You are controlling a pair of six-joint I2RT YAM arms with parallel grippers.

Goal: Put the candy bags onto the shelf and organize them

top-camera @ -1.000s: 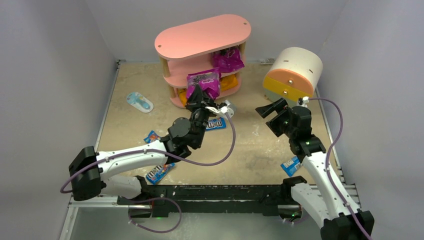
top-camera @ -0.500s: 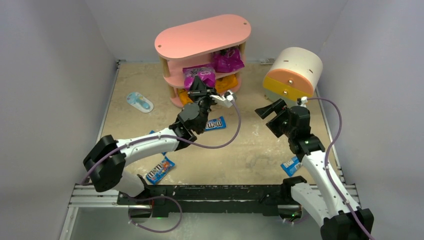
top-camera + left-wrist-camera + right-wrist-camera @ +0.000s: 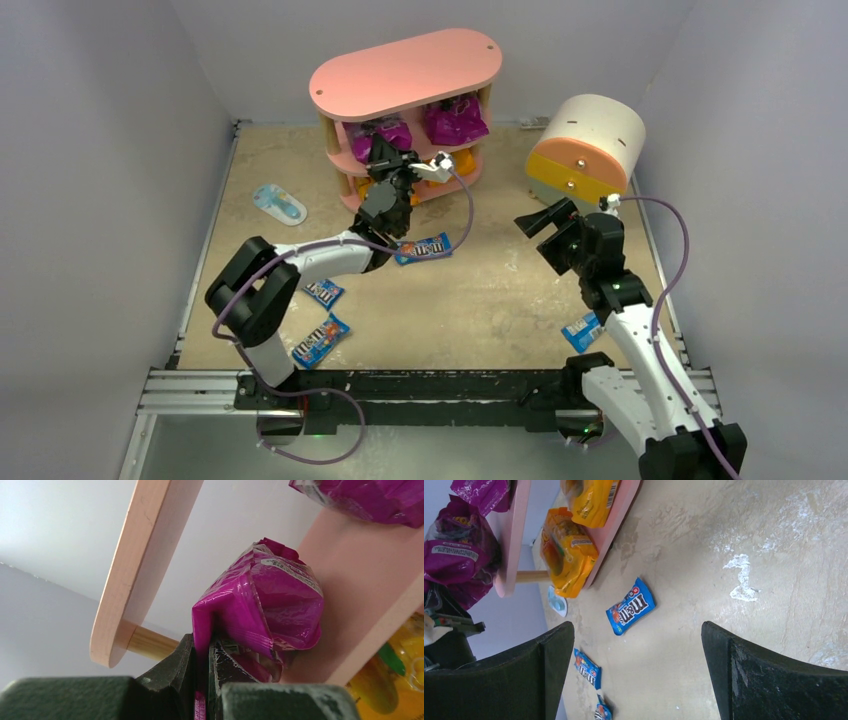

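The pink three-tier shelf [image 3: 400, 70] stands at the back. My left gripper [image 3: 386, 160] is shut on a purple bag [image 3: 385, 133], which rests on the left of the middle board [image 3: 360, 580]; its edge is pinched between the jaws [image 3: 207, 655]. A second purple bag [image 3: 455, 120] lies on the right of that tier. Two orange bags [image 3: 462, 160] [image 3: 566, 555] sit on the bottom tier. Blue M&M's packets lie on the floor: one [image 3: 423, 246] before the shelf, two [image 3: 323, 292] [image 3: 320, 340] at the left, one [image 3: 581, 328] by my right arm. My right gripper [image 3: 545, 222] is open and empty.
A white-orange-yellow cylindrical drawer unit [image 3: 585, 145] stands at the back right. A pale blue-and-white oval item [image 3: 279, 204] lies left of the shelf. Grey walls close in the left, back and right sides.
My left arm has reached forward and carried the purple bag from in front of the shelf onto the left of its middle tier. My right arm has barely moved.
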